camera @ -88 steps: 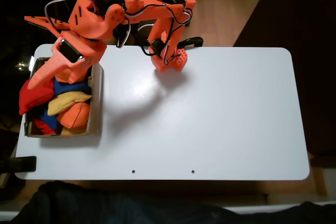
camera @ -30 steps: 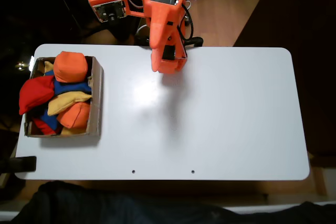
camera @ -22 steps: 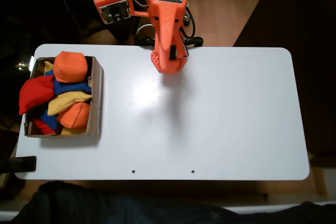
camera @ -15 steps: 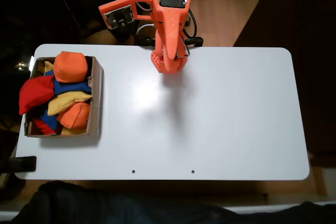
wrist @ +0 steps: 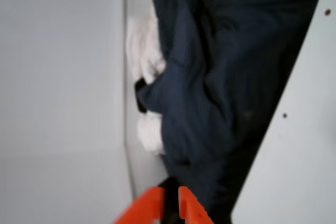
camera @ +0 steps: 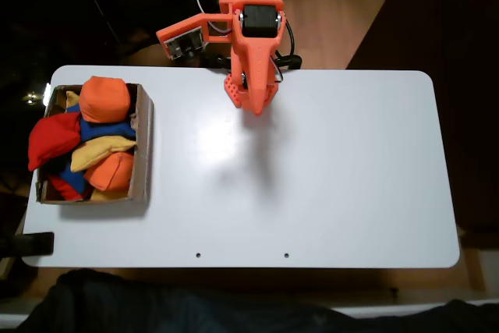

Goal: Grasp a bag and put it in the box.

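- Several beanbags (camera: 101,154) sit piled in the box (camera: 143,146), which is at the left edge of the table (camera: 351,177) in the fixed view; orange, blue and yellow ones fill most of it.
- Red bag (camera: 51,139) lies on the box's left side, partly draped over its left wall, so it looks already delivered; whether it is fully inside the wall I cannot tell.
- My pincer (camera: 256,107) hangs over the back edge of the table, near the middle, well apart from the box. In the wrist view my pincer (wrist: 169,203) has its two orange tips close together with only a thin dark gap, and nothing is held between them.
- No loose bag shows anywhere on the table top in the fixed view.
- Wrist view looks off the front of the table at dark cloth (wrist: 210,77) and something white (wrist: 144,51); blurred, can't name it.
- Step, as I judge it: the placing looks finished and I'm up near my base, still moving slowly.
- Next move, my guess: nothing left on the table to grasp. If another bag gets set down, I'd need to spread my fingers, swing out over it, drop, close, then carry left to the box, where the heap is already high.
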